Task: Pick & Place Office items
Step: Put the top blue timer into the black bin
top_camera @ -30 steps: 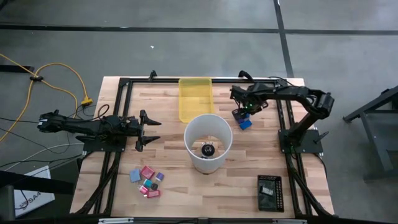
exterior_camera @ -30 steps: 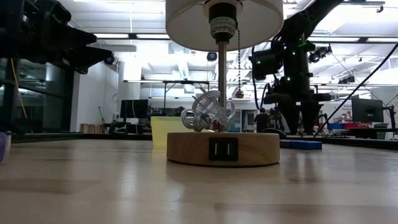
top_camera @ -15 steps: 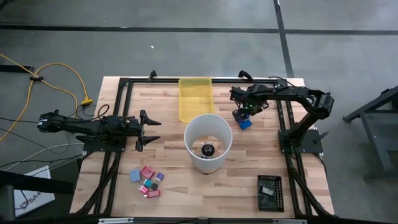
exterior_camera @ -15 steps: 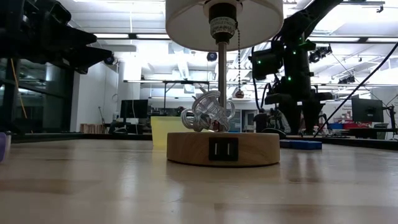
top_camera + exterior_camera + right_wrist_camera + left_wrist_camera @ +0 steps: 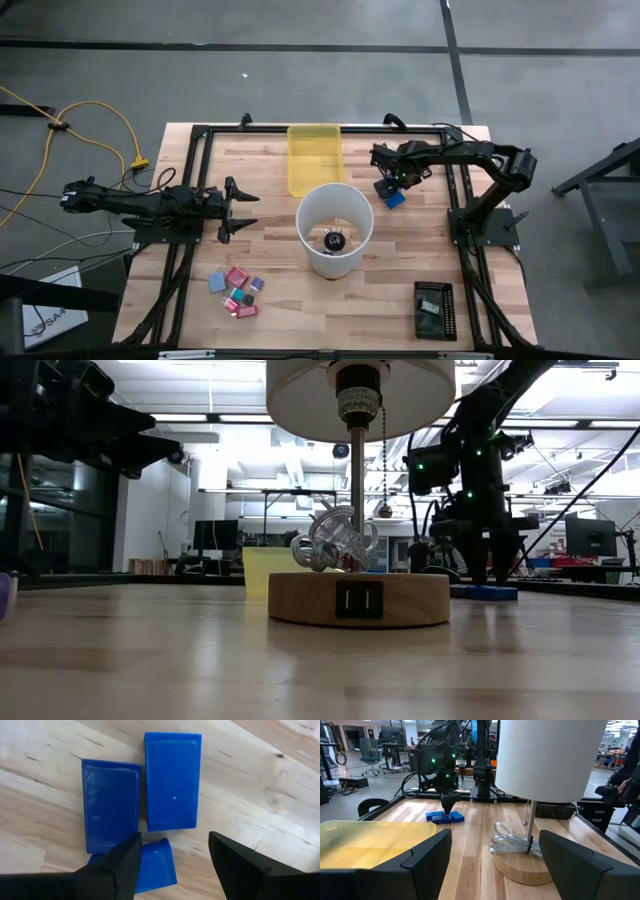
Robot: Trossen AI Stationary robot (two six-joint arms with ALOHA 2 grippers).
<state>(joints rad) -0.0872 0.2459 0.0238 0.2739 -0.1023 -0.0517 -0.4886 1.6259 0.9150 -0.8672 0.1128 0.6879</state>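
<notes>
Right tool (image 5: 172,865): now lowering over the bright-blue pieces (image 5: 172,780) on the far right part of the desk (image 5: 420,250); sitting closer to the wood than a second ago (low view shows it dropped toward the blue slab (image 5: 484,592)). Fingers spread moderately, holding nothing.
Bright-blue pieces: lying flat, two side by side and nearly touching, a third partly under the tool's left finger; just beside the yellow tray (image 5: 314,158) end of the desk, unmoved.
Small coloured pieces (image 5: 238,290): clustered near the front left, well apart from both tools, untouched.
Left tool (image 5: 238,208): waiting at the left edge, opened wide, empty.
Lamp (image 5: 335,228): standing mid-desk, between the arms.
Meaning: descending for a grasp, probably; no piece lifted yet.
</notes>
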